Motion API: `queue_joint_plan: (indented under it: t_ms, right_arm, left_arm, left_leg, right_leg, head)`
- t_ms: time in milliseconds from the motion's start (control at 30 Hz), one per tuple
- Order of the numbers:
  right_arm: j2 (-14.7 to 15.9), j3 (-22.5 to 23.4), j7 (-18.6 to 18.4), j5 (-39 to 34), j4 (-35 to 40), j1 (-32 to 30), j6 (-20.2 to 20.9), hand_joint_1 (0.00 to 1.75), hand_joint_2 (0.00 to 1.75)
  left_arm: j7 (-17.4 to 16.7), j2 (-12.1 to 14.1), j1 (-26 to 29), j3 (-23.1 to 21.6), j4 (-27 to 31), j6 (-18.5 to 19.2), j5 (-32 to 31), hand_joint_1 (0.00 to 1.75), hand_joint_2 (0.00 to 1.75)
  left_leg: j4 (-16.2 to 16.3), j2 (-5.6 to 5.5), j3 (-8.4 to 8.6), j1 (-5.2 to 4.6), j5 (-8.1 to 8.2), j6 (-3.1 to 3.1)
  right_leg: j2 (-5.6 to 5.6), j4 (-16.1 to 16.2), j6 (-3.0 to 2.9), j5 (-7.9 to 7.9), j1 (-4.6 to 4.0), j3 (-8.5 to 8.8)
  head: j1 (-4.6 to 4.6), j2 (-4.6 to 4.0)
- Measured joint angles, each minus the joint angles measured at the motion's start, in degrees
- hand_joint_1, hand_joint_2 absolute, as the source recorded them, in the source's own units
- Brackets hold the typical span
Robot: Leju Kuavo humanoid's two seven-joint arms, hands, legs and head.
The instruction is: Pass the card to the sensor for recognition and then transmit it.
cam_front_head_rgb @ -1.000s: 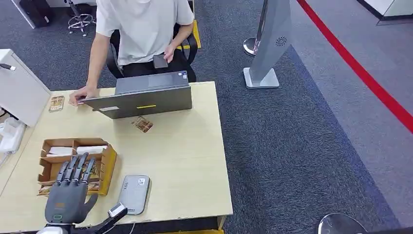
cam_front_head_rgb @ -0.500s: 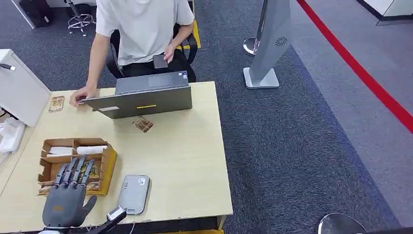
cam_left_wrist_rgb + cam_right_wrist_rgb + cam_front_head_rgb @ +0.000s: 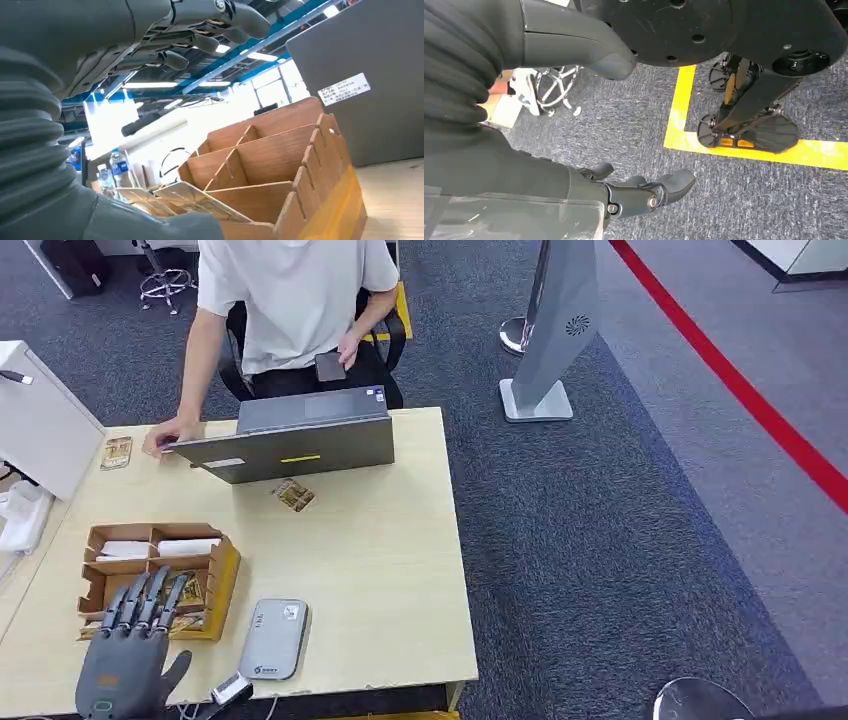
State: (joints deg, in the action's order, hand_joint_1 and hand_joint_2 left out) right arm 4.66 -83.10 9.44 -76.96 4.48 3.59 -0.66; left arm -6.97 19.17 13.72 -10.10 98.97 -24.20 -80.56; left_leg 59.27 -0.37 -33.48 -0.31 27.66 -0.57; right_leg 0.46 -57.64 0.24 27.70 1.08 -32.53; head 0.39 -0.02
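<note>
Head view is showing me my left hand (image 3: 125, 665), fingers spread and holding nothing, pulling back toward me from the cardboard organizer (image 3: 222, 580), so the cards (image 3: 192, 200) are remaining in its near compartment, not yet picked.

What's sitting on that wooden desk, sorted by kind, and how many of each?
Loose patterned cards: 2
Cardboard organizer box: 1
Grey sensor: 1
Laptop: 1
Total: 5
</note>
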Motion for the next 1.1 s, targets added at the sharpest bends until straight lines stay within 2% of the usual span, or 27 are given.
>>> queue_joint_plan:
  t_ms: [400, 700, 1100]
  right_arm:
    - [0.0, 0.0, 0.0, -0.2, -0.1, 0.0, 0.1, 0.00, 1.75]
    - [0.0, 0.0, 0.0, -0.2, -0.2, 0.0, 0.2, 0.00, 1.75]
    - [0.0, 0.0, 0.0, -0.2, -0.3, 0.0, 0.2, 0.00, 1.75]
  left_arm:
    - [-0.2, 0.4, 1.5, 1.8, 1.3, -0.1, 0.5, 0.00, 1.75]
    - [-0.5, 0.8, 3.1, 4.9, 2.9, -0.4, 1.1, 0.00, 1.75]
    - [-0.5, 0.8, 3.2, 6.1, 3.1, -0.4, 1.3, 0.00, 1.75]
  left_leg:
    - [0.0, 0.00, -0.01, 0.00, 0.00, 0.00]
    - [0.0, -0.01, -0.01, 0.00, 0.00, 0.00]
    - [0.0, -0.01, 0.00, 0.00, 0.00, 0.00]
  right_leg:
    - [0.00, 0.0, 0.00, 0.01, 0.00, -0.01]
    - [-0.01, 0.0, 0.00, 0.01, 0.00, 0.00]
    - [-0.01, 0.0, 0.00, 0.01, 0.00, 0.00]
  head:
    - [0.02, 0.02]
    - [0.02, 0.00]
    - [0.00, 0.00]
